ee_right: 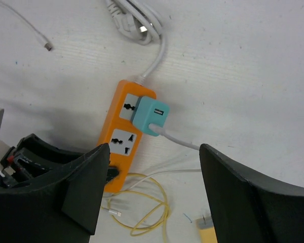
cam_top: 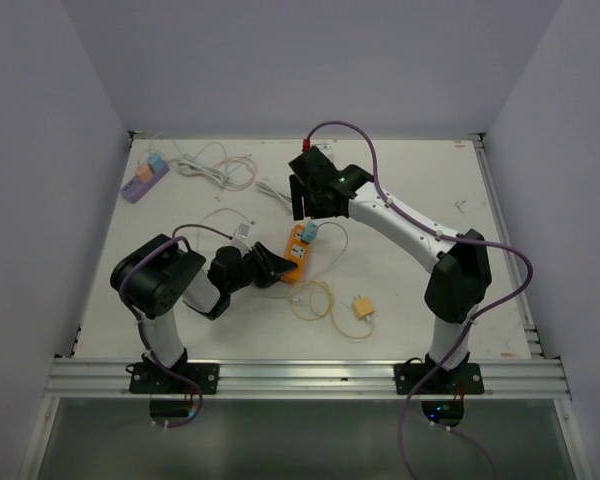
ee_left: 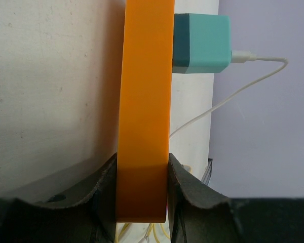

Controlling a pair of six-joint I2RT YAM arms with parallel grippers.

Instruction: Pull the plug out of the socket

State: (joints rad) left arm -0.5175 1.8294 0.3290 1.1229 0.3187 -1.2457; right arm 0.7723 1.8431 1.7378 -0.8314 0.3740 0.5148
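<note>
The left arm (cam_top: 160, 285) folds low on the near-left side of the orange power strip (cam_top: 296, 252), its forearm lying almost level and reaching right toward the strip's near end. The left gripper (ee_left: 142, 169) is clamped on that end, one dark finger (ee_left: 104, 190) pressed against the strip's socket face and the other against its underside.

The right arm (cam_top: 405, 225) rises from its base to the right of the strip, bends at the elbow and stretches left. Its wrist is tipped downward above the strip's far end. The right gripper (ee_right: 153, 149) hangs over the strip with its jaws spread wide, touching nothing.
</note>
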